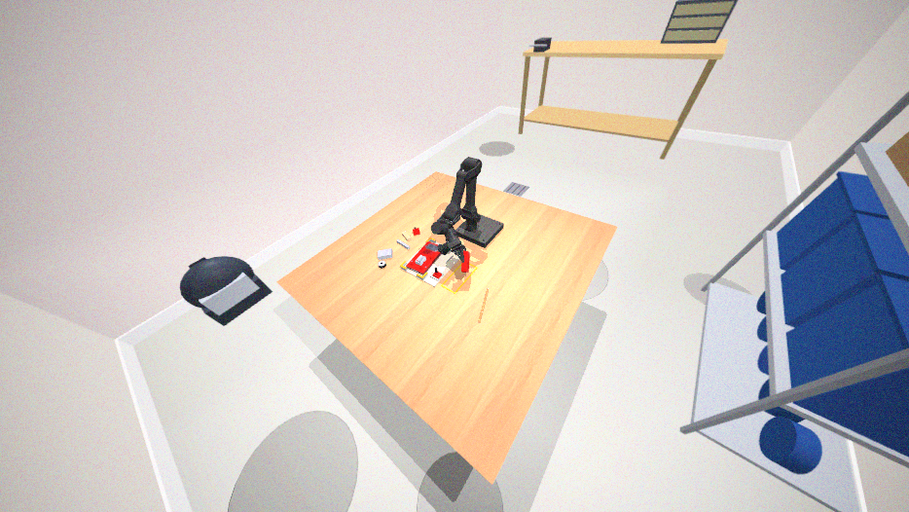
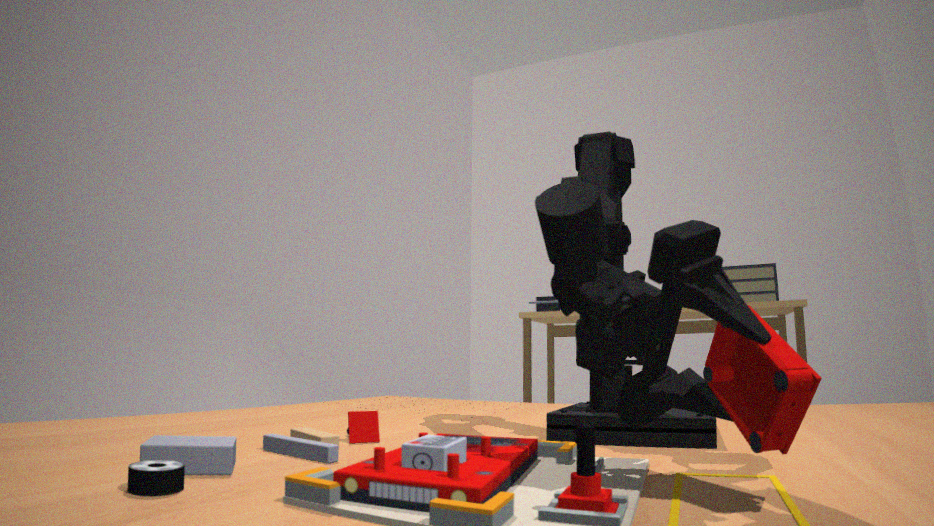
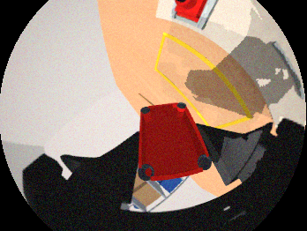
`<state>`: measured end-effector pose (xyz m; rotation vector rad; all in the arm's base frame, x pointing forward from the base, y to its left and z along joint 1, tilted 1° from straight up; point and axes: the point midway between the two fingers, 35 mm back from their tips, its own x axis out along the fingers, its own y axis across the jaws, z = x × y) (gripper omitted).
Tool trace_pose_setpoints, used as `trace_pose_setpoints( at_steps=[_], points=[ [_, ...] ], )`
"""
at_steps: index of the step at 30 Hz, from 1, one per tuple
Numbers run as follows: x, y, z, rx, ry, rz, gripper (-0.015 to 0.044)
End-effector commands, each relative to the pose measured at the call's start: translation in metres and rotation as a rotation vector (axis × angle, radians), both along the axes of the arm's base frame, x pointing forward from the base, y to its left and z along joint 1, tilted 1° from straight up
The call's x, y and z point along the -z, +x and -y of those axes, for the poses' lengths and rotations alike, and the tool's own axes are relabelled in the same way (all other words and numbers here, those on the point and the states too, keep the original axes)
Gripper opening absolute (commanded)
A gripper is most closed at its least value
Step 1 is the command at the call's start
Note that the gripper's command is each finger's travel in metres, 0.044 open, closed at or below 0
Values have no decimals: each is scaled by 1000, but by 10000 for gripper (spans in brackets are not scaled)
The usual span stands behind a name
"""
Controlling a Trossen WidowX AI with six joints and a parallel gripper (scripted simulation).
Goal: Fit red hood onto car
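The red hood (image 1: 465, 261) (image 2: 761, 385) (image 3: 169, 141) is off the table, steeply tilted, its hollow side facing the exterior camera. Dark-ended corner bosses show. My gripper (image 2: 747, 377) (image 3: 168, 130) is shut on it, with fingertips at two opposite sides. The hood is right of the chassis in the exterior view, above a yellow table outline. The red chassis (image 1: 431, 253) (image 2: 392, 475) sits between the jig's orange-topped corner blocks (image 2: 470, 512). The grey engine block (image 1: 420, 260) (image 2: 434, 452) is on its deck. Pegs (image 2: 453, 465) stand around it; the rear one is mostly hidden.
A red stepped piece with a black post (image 1: 437, 274) (image 2: 586, 499) stands beside the chassis. The yellow outline (image 2: 725, 475) (image 3: 160, 52) lies to the right of it in the exterior view. A grey block (image 1: 384, 253) (image 2: 189, 455), black roll (image 1: 381, 264) (image 2: 155, 478), grey bar (image 2: 299, 448) and red square piece (image 2: 363, 426) lie left of the chassis in that view.
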<state>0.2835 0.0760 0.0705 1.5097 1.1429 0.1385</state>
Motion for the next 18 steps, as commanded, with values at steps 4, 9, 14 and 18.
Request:
trace_pose_setpoints(
  at_steps=[4,9,14,18],
  points=[
    [1,-1,0,74,83,-108,0],
    [3,-1,1,148,161,-215,0],
    [7,-1,2,225,240,-324,0],
    [12,-2,3,286,304,-412,0]
  ],
)
